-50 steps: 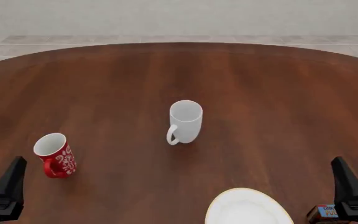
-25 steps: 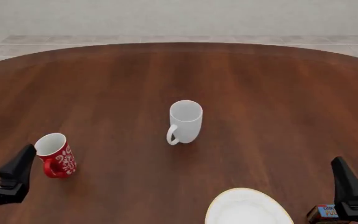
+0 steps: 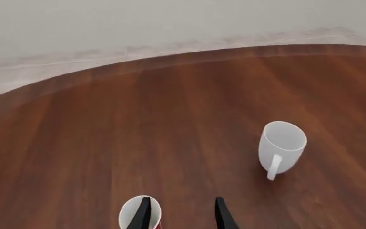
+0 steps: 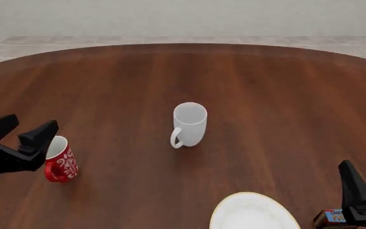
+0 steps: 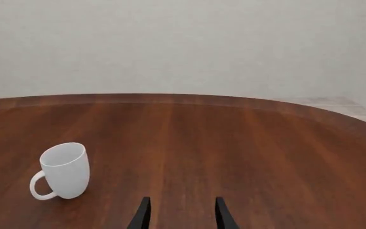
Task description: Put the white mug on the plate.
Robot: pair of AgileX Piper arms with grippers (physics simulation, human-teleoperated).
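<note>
Lying at near edge of table (image 4: 285, 86): plate (image 4: 253, 212), bare. Sitting low just right of it: right gripper (image 5: 179, 210), fingers spread, holding nothing. Hovering at left over red mug (image 4: 58, 159): left gripper (image 4: 17, 130), fingers parted, empty. Standing upright mid-table, well apart from plate: white mug (image 4: 189, 124), handle facing near-left.

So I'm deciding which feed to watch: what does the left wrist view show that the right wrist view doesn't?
Only the left wrist view shows the red mug, right by the open left gripper. Only the right wrist view shows the open right gripper, with nothing between its fingers. Both show the white mug upright on the table.
</note>
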